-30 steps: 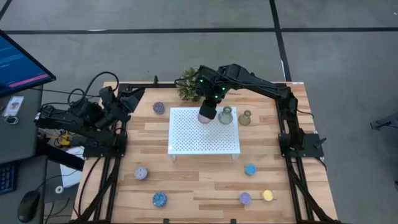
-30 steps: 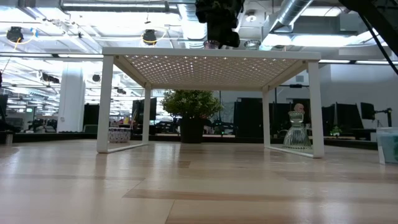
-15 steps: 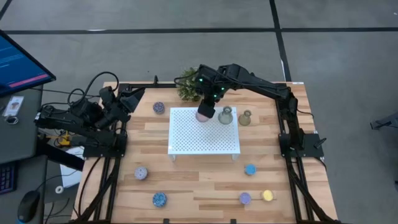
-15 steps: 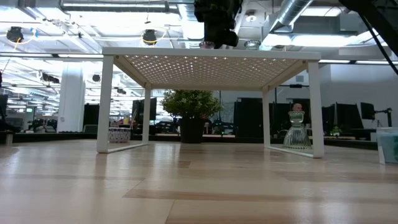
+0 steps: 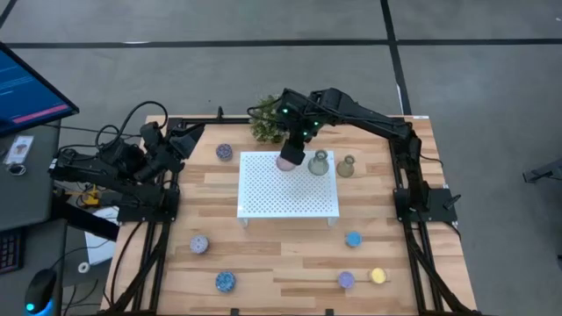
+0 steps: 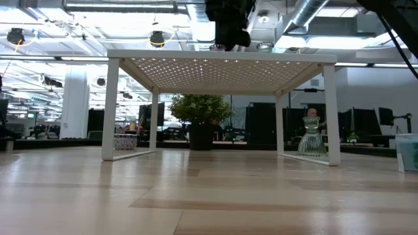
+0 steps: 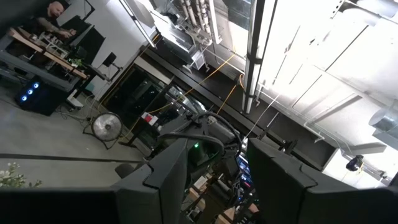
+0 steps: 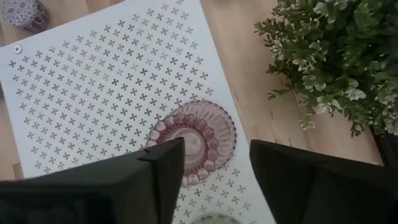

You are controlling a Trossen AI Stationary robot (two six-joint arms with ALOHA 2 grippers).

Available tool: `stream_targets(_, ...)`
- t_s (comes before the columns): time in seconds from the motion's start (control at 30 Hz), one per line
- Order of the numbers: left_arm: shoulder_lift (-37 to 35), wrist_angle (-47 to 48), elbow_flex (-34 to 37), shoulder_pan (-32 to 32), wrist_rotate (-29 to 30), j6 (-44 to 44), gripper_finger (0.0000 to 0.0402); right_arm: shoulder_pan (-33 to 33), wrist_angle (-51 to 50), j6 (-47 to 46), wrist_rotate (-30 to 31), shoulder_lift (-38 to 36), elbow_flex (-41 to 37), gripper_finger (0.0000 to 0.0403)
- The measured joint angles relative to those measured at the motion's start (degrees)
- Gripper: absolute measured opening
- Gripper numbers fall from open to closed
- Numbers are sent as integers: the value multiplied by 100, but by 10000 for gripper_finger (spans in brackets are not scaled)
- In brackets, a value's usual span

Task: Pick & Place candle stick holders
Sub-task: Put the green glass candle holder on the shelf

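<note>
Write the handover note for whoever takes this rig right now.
Right gripper: open, above the pink holder, which stands on the white tray at its far edge.
Left gripper: idle, high over the table's left side.
Done: pink holder and a green holder on the tray.
Left: another green holder just off the tray's right edge; six pucks on the table, such as the blue one.
</note>
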State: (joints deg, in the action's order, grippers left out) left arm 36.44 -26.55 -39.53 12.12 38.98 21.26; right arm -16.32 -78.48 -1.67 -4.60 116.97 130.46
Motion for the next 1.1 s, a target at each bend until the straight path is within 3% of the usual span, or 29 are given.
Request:
stream_targets(0.23, -1, 0, 0, 2, 0, 0, 167, -1, -103, -90, -2, -148, 383, 229)
stream_targets(0.4, 1, 0, 0, 0, 0, 0, 167, -182, -663, -292, 335, -786, 347, 221)
stream_targets(0.57, 1, 0, 0, 0, 28, 0, 167, -592, -1171, -485, 1314, -1063, 325, 209)
stream_targets(0.67, 1, 0, 0, 0, 28, 0, 167, -1005, -1155, -527, 1209, -1247, 29, 203)
stream_targets(0.87, 3, 0, 0, 0, 44, 0, 167, -1787, -967, -637, 1217, -2062, -1667, 197)
stream_targets(1.0, 7, 19, 0, 1, 45, 0, 167, -2106, -428, -896, 1178, -2808, -3472, 197)
stream_targets(1.1, 7, 24, 0, 0, 45, 0, 167, -2141, 320, -1169, 690, -3327, -4784, 198)
